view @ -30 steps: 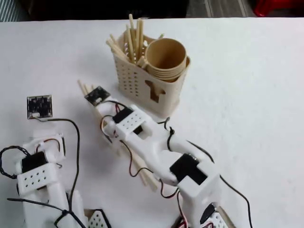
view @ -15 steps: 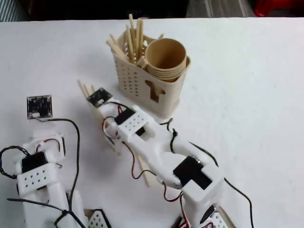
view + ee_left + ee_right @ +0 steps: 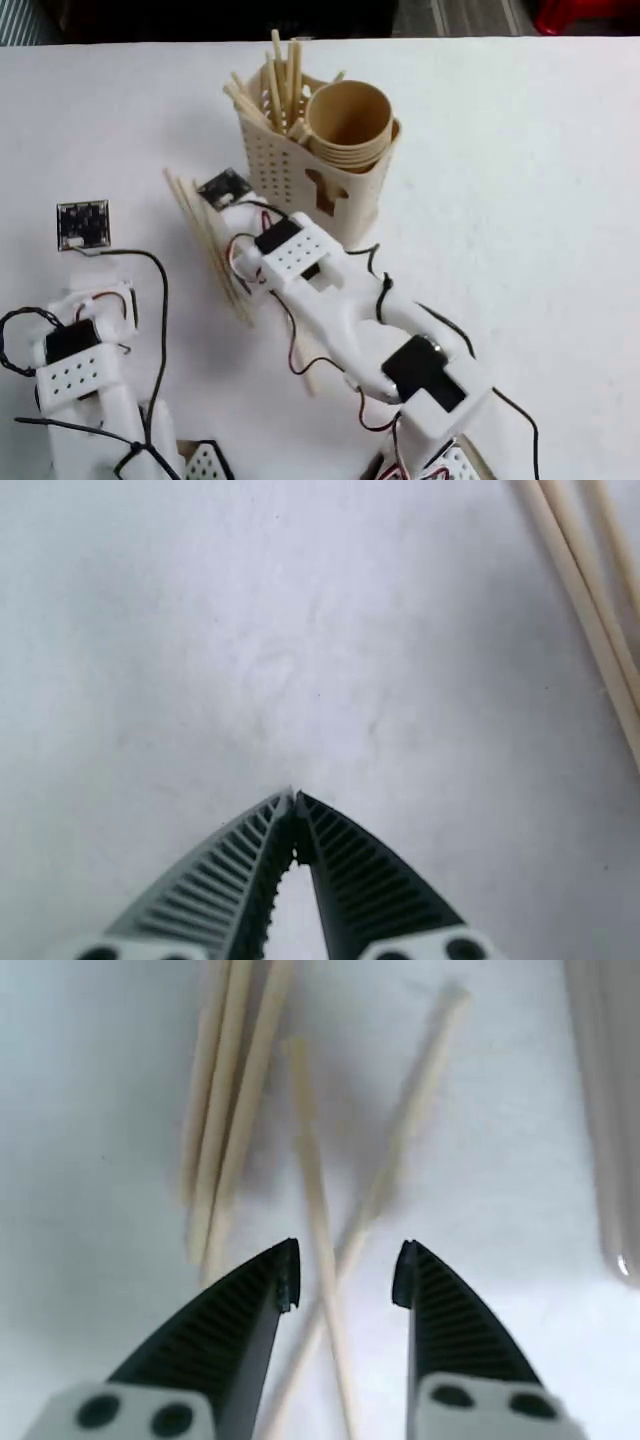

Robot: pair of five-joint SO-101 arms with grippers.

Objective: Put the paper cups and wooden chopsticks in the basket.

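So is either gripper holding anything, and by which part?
Nothing is held. The right gripper is open over loose chopsticks on the table; the left gripper is shut on nothing.

White table (image 3: 520, 150); red object (image 3: 585, 15) beyond its far edge.

**Setting:** a robotics test station, of the lab or maker-workspace kind.

**Indicators:**
- A plain white bench (image 3: 540, 150) carries two small arms, the left arm (image 3: 70, 375) and the right arm (image 3: 340, 310). Both are built from white printed shells with black servo blocks.
- Loose wiring (image 3: 164, 300) runs exposed along both arms.
- A bare circuit board (image 3: 82, 224) sits at the end of a black cable.
- Household items stand on the bench: a perforated basket (image 3: 280, 170) holding paper cups (image 3: 350, 120) and wooden chopsticks (image 3: 283, 75).
- Grey floor (image 3: 470, 15) lies beyond the far edge.
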